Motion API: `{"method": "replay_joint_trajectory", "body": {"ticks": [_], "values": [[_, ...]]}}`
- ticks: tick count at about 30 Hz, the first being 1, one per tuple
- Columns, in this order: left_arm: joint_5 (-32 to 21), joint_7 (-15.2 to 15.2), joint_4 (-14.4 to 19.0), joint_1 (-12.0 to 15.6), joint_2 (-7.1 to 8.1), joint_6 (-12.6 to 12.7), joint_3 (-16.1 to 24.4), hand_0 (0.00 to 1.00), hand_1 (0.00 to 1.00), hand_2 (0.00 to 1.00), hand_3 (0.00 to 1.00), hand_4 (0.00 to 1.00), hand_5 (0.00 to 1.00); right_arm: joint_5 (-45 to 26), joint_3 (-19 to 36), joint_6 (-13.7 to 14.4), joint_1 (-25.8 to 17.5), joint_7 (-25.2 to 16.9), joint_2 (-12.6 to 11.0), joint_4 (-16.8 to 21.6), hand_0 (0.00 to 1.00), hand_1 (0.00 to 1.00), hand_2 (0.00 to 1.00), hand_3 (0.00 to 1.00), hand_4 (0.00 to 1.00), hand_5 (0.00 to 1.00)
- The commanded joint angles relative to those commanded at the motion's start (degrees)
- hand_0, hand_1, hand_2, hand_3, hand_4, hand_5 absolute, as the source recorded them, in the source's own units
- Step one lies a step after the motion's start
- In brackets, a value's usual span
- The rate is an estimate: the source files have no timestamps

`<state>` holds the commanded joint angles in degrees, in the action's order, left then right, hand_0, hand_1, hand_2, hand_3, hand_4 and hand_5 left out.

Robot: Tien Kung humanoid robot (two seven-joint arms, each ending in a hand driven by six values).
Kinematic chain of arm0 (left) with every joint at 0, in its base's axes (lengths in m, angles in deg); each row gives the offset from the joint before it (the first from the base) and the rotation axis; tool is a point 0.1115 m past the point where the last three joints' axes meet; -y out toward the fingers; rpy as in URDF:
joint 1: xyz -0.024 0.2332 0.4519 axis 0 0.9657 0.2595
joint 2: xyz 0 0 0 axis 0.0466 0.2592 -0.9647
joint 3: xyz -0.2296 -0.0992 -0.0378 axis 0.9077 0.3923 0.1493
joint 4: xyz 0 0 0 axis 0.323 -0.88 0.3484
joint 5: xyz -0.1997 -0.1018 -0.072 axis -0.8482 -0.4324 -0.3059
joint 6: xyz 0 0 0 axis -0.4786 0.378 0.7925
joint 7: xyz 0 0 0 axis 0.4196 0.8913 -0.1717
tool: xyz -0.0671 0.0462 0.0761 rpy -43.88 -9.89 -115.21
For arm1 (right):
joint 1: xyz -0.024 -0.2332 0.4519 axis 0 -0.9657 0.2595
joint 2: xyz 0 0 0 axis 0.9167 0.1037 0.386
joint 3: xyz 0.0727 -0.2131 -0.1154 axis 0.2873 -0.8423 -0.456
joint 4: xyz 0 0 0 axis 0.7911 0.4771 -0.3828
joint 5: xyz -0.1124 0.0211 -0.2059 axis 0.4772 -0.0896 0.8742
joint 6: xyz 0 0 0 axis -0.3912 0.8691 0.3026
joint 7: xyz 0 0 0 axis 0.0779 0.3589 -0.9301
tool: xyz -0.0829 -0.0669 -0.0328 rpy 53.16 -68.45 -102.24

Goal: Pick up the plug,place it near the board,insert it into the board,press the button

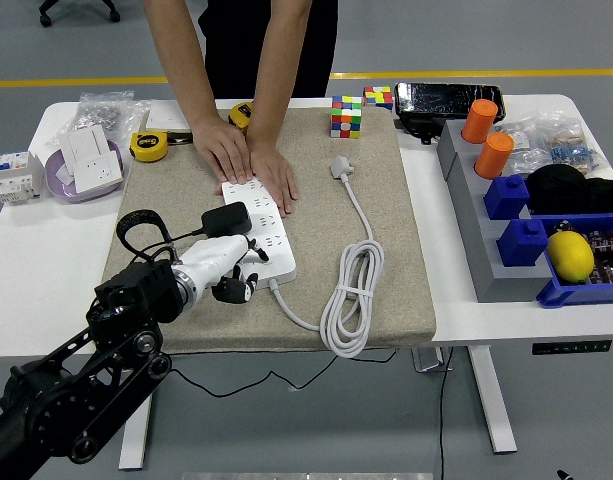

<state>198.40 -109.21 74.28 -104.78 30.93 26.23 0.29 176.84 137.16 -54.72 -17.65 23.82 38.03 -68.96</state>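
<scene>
Black plug (pixel 226 217) seated in white board (pixel 267 235), flat on beige mat.

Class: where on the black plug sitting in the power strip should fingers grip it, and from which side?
Grip the black plug by its two flat side faces, coming from above. It stands upright in the power strip, so only its body is exposed.

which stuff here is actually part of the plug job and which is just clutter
In the job: black plug, white power strip, left robot hand, person's hands steadying the strip.

Lying about: tape measures, puzzle cubes, orange cups, lemon, blue bins.
</scene>
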Motion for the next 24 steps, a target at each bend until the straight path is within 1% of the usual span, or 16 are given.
{"method": "replay_joint_trajectory", "body": {"ticks": [6,14,24], "values": [[0.0,-0.1,-0.6,0.1,-0.04,-0.1,-0.2,0.166,0.04,0.158,0.744,0.423,0.085,0.0,0.0,0.0,0.0,0.0,0.0,0.0,0.84,0.753,0.74,0.773,0.998,0.885],[0.5,0.6,-1.6,0.1,-0.54,1.3,-0.3,0.165,0.04,0.158,0.746,0.422,0.083,0.0,-0.2,0.0,0.0,0.0,-0.1,0.0,0.84,0.752,0.74,0.772,0.998,0.884],[0.8,0.8,-1.7,0.1,-0.78,1.6,-0.5,0.165,0.039,0.157,0.742,0.423,0.08,0.1,-0.3,0.0,-0.2,0.1,-0.1,0.0,0.84,0.753,0.739,0.772,0.998,0.884]]}}
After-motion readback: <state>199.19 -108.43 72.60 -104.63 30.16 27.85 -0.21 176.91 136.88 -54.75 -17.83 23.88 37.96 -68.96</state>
